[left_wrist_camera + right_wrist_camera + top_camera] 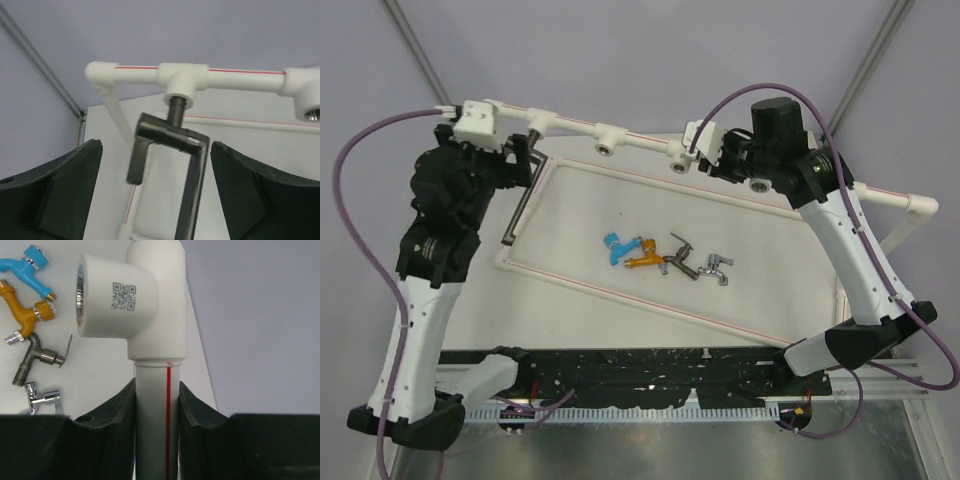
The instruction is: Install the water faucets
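Lying in a row on the white tabletop (588,195), inside the white pipe frame (610,135), are the blue faucet (615,247), orange faucet (645,259), dark metal faucet (678,258) and chrome faucet (716,268). Plain pale-lilac walls (640,60) enclose the table. The large dark-grey faucet (170,132) sits threaded into a frame tee. The left gripper (156,155) has its jaws wide apart on either side, clear of it. The right gripper (157,390) is clamped on the frame pipe.

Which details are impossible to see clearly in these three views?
Left wrist view: the long arm of the dark-grey faucet is cut off by the bottom edge; its thread depth is hidden inside the white socket.
Right wrist view: the chrome faucet is partly hidden behind the right gripper.
Top view: its jaws are covered by the wrist camera.
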